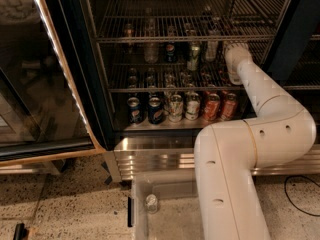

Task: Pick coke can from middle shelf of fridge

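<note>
The fridge point(75, 59) stands open, with its glass door point(35, 84) swung to the left. My white arm point(260, 94) reaches in over the right end of the middle shelf point(150, 89). The gripper point(229, 60) sits at the arm's far end, just above that rack and largely hidden behind the wrist. A small dark reddish can point(223, 77), probably the coke can, shows right beside the gripper, partly covered by the arm. I cannot tell whether the gripper touches it. Several other cans and bottles stand on the middle shelf, among them a green and white can point(194, 57).
The bottom shelf holds two blue Pepsi cans point(134, 109), two pale cans point(175, 107) and two orange-red cans point(211, 106). The top rack point(175, 36) runs close above the gripper. The ribbed steel base point(155, 156) is below. My tray point(165, 209) holds a small cup point(151, 203).
</note>
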`<state>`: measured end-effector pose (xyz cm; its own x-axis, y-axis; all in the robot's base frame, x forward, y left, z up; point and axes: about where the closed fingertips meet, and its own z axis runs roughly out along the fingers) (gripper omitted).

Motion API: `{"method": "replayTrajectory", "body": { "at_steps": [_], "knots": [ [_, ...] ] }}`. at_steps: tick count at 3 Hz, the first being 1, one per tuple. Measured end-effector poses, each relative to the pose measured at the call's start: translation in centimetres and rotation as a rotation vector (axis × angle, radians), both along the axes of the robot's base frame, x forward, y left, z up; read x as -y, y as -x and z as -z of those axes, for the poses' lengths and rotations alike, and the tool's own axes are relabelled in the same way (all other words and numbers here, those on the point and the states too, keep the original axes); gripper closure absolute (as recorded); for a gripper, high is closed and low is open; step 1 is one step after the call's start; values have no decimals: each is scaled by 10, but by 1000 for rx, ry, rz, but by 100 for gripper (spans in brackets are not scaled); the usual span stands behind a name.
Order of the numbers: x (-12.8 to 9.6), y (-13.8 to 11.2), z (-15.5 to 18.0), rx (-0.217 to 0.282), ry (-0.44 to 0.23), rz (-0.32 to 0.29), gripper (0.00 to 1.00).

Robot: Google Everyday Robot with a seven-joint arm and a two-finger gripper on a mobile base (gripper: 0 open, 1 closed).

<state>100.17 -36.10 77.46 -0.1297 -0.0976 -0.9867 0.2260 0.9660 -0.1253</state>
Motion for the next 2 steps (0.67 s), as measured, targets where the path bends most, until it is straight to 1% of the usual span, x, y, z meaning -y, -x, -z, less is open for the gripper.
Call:
{"method": "replayTrajectory", "body": {
  "at_steps": [1,2],
  "knots": [
    [3,6,-9,12,3,-4,100],
    [0,10,-21,34,8,-9,100]
  ]
}}
